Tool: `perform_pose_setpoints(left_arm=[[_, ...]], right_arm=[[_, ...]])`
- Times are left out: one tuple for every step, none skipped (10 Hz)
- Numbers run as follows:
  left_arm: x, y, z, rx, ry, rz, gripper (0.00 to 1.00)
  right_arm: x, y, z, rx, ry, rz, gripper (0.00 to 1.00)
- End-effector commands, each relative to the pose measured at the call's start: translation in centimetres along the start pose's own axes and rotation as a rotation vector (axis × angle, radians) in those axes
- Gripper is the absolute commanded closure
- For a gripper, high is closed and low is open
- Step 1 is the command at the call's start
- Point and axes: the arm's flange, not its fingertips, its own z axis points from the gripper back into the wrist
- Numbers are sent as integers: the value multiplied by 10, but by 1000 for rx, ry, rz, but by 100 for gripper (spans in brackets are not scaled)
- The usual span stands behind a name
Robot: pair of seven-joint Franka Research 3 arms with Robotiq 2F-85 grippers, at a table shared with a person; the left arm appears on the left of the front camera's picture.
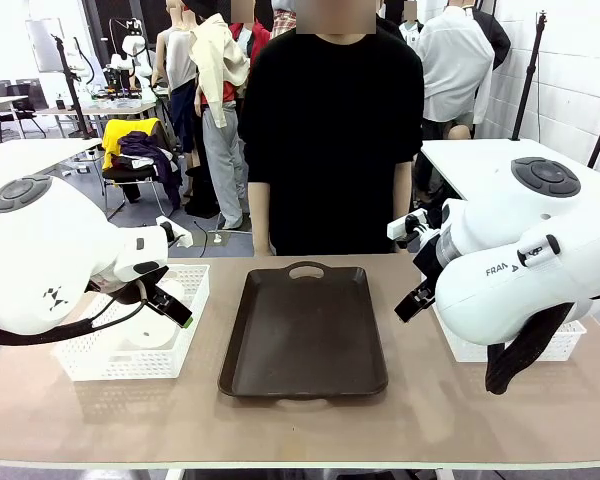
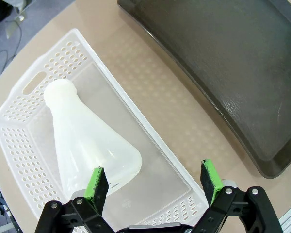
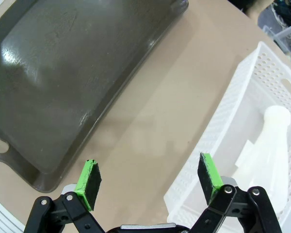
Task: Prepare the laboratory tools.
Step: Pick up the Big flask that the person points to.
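Conical flasks, two, each in its own white lattice basket, none on the tray yet.

Near left: the left flask (image 2: 87, 141) lies on its side in the left basket (image 2: 34, 82). Its wide base faces the left gripper (image 2: 153, 179) and its neck points away from it, long axis roughly along the basket's length. The fingers are spread wide and hold nothing. One pad (image 2: 97, 183) hangs just over the base edge, while the gap sits over the basket floor and the rim on the tray side. So the flask is off to one side of the gap, not between the fingers.

Near right: the right flask (image 3: 274, 145) is in the right basket (image 3: 242, 82), neck away from the right gripper (image 3: 149, 174), base toward it. Lying or leaning, I can't tell. The fingers are wide apart and hold nothing. The gap is over bare table (image 3: 160, 121) between basket and tray, and the flask lies beyond the basket-side pad (image 3: 207, 174).

Middle: the dark brown tray (image 1: 305, 330) sits between the baskets with its handle cut-out at the far end.

Far: a person (image 1: 335, 130) stands at the table edge.

Judgement: each arm is nearer its own flask. Both need a sideways shift outward, away from the tray, before closing across a body or neck.
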Motion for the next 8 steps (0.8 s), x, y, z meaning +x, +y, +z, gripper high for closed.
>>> perform_pose_setpoints(left_arm=[[0,1,0,0,-1,3,0],[0,1,0,0,-1,3,0],[0,1,0,0,-1,3,0],[0,1,0,0,-1,3,0],[0,1,0,0,-1,3,0],[0,0,0,0,0,0,0],[4,3,13,-6,-26,-1,0],[8,4,25,-12,-56,-11,0]], right_arm=[[0,0,0,0,0,-1,0],[0,0,0,0,0,-1,0],[0,0,0,0,0,-1,0],[0,0,0,0,0,-1,0],[0,0,0,0,0,-1,0],[0,0,0,0,0,0,0],[0,-4,12,23,-44,3,0],[0,-8,28,46,-86,12,0]])
